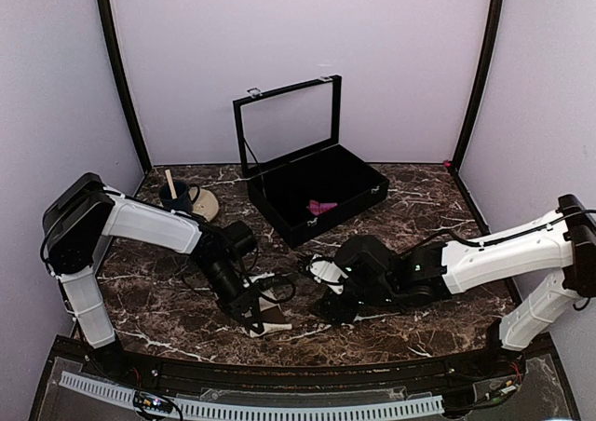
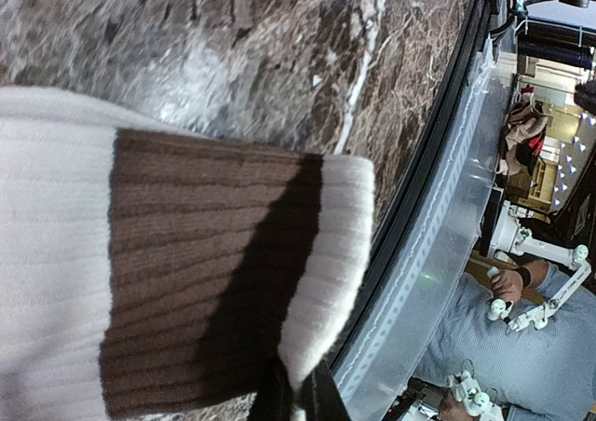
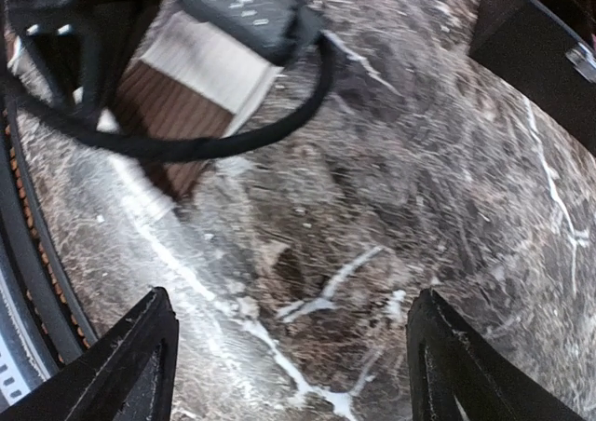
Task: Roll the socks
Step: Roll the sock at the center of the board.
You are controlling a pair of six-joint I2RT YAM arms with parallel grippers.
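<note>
A cream sock with a brown band lies flat on the marble table near the front edge. My left gripper is shut on the white cuff of this sock. From above the sock shows just under the left gripper. My right gripper hangs open a little to the right of it, over bare marble. Nothing is between its fingers. In the right wrist view the sock lies beyond the jaws, under the left arm. A magenta-pink sock lies inside the black case.
The black case stands open at the back centre with its lid upright. A dark blue cup sits on a beige saucer at the back left. A black cable loops over the sock. The table's front rail runs close beside the cuff.
</note>
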